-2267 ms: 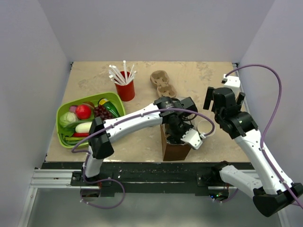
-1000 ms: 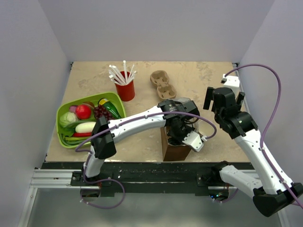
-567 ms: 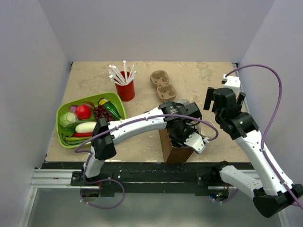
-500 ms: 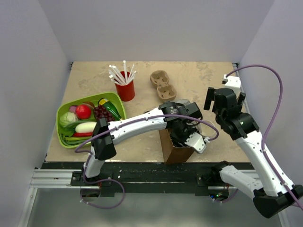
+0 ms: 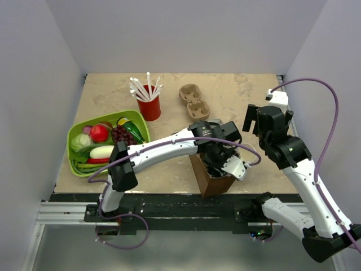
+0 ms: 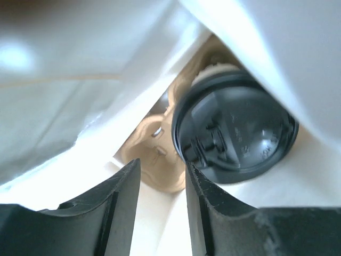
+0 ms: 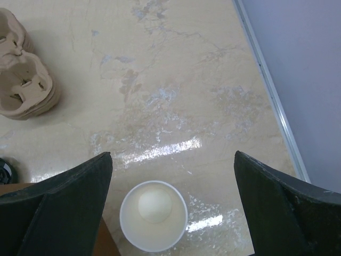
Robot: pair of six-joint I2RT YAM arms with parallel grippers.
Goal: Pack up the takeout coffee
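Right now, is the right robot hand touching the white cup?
Apart. Right wrist view: bare table shows between the white cup and both jaws of the right gripper.

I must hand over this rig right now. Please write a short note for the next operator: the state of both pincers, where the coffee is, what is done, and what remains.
Left pincer: inside the paper bag, open, holding nothing.
Right pincer: wide open, empty, hanging above the cup without lid on the table.
Coffee: in the bag, lid on, next to a cardboard cup holder. I cannot tell if it sits in the holder.
Done: the coffee appears released in the bag.
Left: probably only to lift the left arm out without tipping the bag.
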